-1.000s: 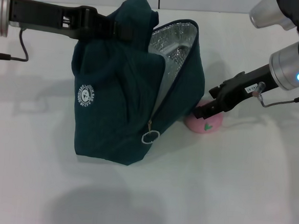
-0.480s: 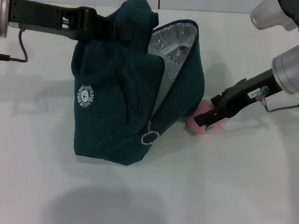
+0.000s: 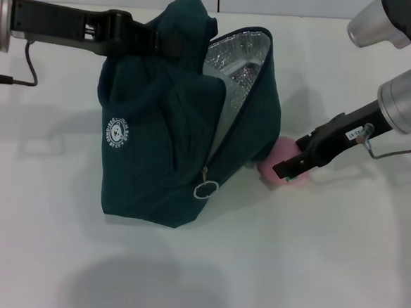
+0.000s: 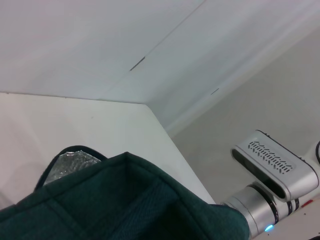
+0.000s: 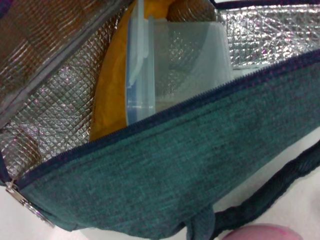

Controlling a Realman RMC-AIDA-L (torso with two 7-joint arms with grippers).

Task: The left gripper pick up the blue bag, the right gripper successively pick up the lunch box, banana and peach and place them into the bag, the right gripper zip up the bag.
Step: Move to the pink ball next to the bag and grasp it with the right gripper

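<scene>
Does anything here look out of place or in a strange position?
Nothing looks damaged or spilled. The blue bag hangs tilted from the left gripper, mouth open, with the lunch box and banana inside. Only the peach is outside, on the table against the bag's base, with the right gripper on it.

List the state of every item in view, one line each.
blue bag: unzipped, mouth open, held up at the top by the left gripper.
lunch box: inside the bag, lid on.
banana: inside the bag, beside the lunch box.
peach: on the table against the bag, outside it.
right gripper: down at the peach, fingers around it.
</scene>
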